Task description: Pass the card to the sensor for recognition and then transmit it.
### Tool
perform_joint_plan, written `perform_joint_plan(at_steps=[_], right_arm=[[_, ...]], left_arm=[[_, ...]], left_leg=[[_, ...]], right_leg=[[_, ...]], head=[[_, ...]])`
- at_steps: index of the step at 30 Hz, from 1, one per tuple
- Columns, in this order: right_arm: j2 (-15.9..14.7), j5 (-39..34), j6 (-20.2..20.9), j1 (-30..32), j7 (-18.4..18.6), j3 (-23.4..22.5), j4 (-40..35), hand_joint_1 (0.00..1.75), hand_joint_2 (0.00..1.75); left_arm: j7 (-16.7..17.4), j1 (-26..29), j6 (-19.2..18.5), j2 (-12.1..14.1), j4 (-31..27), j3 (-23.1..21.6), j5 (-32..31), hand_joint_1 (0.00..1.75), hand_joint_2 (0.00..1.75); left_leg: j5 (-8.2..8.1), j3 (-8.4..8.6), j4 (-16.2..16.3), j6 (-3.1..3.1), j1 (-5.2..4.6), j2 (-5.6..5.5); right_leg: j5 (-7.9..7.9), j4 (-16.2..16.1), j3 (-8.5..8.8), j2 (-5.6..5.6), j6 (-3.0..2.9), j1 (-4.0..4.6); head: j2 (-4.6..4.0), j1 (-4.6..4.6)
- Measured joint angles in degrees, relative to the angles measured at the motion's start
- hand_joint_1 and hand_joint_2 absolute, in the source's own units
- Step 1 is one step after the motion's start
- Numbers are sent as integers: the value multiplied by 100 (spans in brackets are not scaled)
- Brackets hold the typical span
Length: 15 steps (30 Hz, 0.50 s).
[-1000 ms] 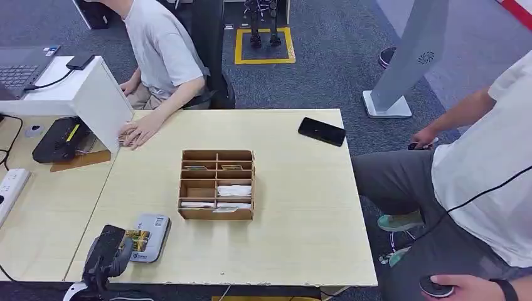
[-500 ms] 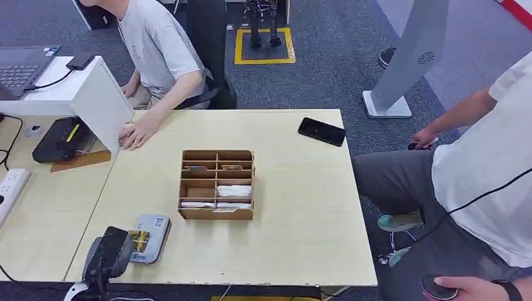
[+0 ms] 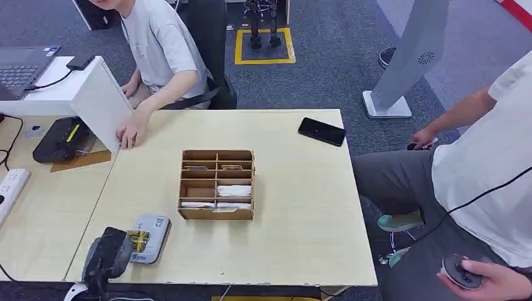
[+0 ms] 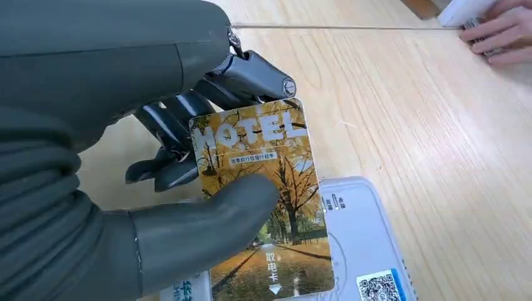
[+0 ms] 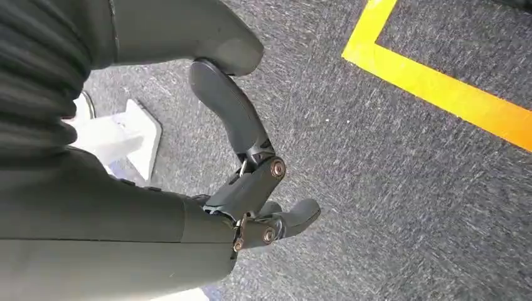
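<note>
My left hand (image 3: 108, 257) is at the table's front left corner and holds a hotel card (image 4: 263, 200) printed with autumn trees. The thumb (image 4: 207, 219) presses on the card's face and the dark fingers (image 4: 169, 135) lie behind it. The card (image 3: 137, 240) hovers over the grey-white sensor (image 3: 154, 233), a flat reader lying on the table; how large the gap is I cannot tell. In the left wrist view the sensor (image 4: 367, 244) shows just under the card. My right hand (image 5: 251, 182) hangs over grey carpet with its fingers apart and nothing in them.
A wooden compartment box (image 3: 217, 184) with cards stands mid-table and a black phone (image 3: 321, 131) lies far right. A seated person rests a hand (image 3: 130, 134) on the far left edge beside a white partition (image 3: 94, 94). Another person (image 3: 483, 182) sits close at the right.
My left hand and the card have barely moved. The far person's hand is still in about the same place, and the person on the right has shifted a hand-held controller to the right.
</note>
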Motion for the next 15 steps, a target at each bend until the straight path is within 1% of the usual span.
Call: perform_joint_plan(at_steps=[3,5,8,11,13,15], right_arm=[[0,42,-61,-13,-28,-13,7,0,175],[0,79,-70,-20,-50,-22,11,0,175],[0,135,-98,-31,-111,-52,35,0,175],[0,181,-153,-44,-140,-85,63,0,175],[0,190,-177,-61,-177,-107,87,0,175],[0,192,-225,-71,-197,-111,120,0,175]], left_arm=[[-92,0,-46,-11,0,0,273,175,175],[-190,0,-129,-13,0,2,582,175,175],[-454,6,-339,-39,-32,42,1370,175,175],[-787,5,-330,-114,-239,70,1847,175,175],[-922,-48,-293,-155,-413,109,2097,175,175],[-1069,-127,-174,-186,-562,129,2196,175,175]], left_leg=[[0,0,0,0,0,-1],[0,0,0,0,0,-1],[0,1,0,0,0,-2],[1,1,0,0,0,-2],[1,1,0,0,0,-2],[1,1,1,0,0,-2]], right_leg=[[0,0,1,-2,0,0],[0,0,2,-2,0,0],[0,0,2,-3,0,0],[1,0,1,-3,0,0],[2,0,1,-3,2,0],[2,0,1,-3,2,0]], head=[[0,0],[0,0],[0,0],[0,0],[0,0],[0,0]])
